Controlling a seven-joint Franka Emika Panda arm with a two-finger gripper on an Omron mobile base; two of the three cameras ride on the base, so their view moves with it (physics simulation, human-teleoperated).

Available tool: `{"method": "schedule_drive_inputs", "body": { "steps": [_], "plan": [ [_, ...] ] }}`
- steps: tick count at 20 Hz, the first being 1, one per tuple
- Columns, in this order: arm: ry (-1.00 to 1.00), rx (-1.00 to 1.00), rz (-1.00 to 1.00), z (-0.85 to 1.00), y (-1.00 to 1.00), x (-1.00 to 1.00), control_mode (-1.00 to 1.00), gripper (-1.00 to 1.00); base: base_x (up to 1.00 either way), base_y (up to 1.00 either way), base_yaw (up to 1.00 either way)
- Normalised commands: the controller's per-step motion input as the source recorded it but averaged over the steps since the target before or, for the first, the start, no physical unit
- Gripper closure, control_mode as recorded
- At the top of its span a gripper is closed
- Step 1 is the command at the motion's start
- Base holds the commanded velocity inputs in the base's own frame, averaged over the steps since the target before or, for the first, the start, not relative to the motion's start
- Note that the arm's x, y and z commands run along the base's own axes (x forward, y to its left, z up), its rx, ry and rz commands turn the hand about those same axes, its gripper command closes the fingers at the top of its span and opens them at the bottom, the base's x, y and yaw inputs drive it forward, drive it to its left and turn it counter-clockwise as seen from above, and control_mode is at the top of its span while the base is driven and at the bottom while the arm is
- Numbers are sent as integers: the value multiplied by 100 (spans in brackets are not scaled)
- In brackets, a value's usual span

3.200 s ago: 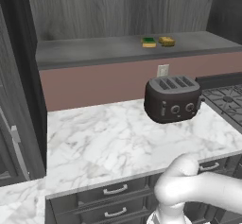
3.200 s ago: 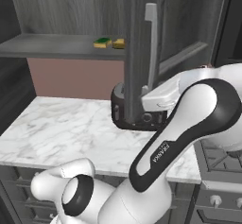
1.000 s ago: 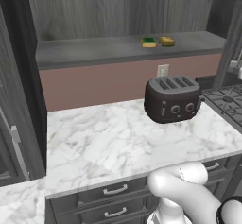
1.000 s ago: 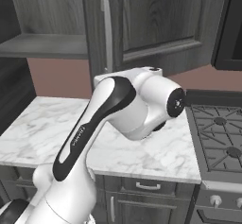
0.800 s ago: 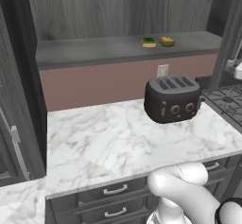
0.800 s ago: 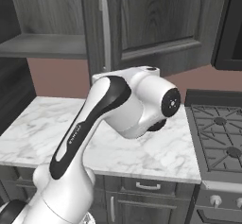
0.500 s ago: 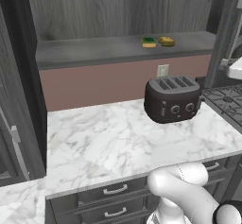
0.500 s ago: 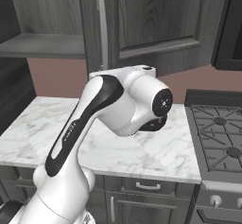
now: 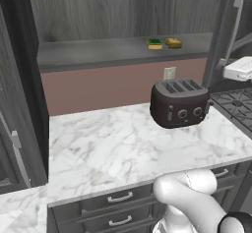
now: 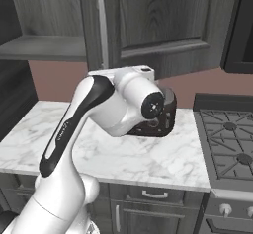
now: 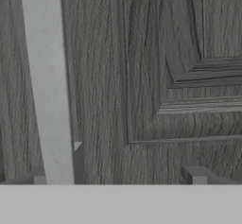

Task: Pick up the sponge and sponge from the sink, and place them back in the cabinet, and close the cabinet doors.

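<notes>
Presently gripper (image 11: pixel 118 176) fully open, empty, facing right door (image 11: pixel 179 76) beside handle (image 11: pixel 47 86); both sponges (image 9: pixel 155 44) (image 9: pixel 173 43) resting on cabinet shelf (image 9: pixel 98 52)

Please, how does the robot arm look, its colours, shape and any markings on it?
The arm is glossy white with rounded, thick links. A black stripe with small pale lettering runs along one link, and a dark round cap covers one joint. The gripper has two small grey square finger tips.
</notes>
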Motion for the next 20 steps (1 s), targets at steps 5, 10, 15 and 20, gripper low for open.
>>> {"method": "schedule_drive_inputs", "body": {
  "steps": [5, 10, 15, 20],
  "plan": [
    [-3, 1, -5, 0, 5, 49, -100, -100, 0, 0, 0],
    [-3, 1, -5, 0, 2, 52, -100, -100, 0, 0, 0],
    [-2, 1, -5, 0, 2, 53, -100, -100, 0, 0, 0],
    [-2, 2, -4, 0, 0, 48, -100, -100, 0, 0, 0]
  ]
}}
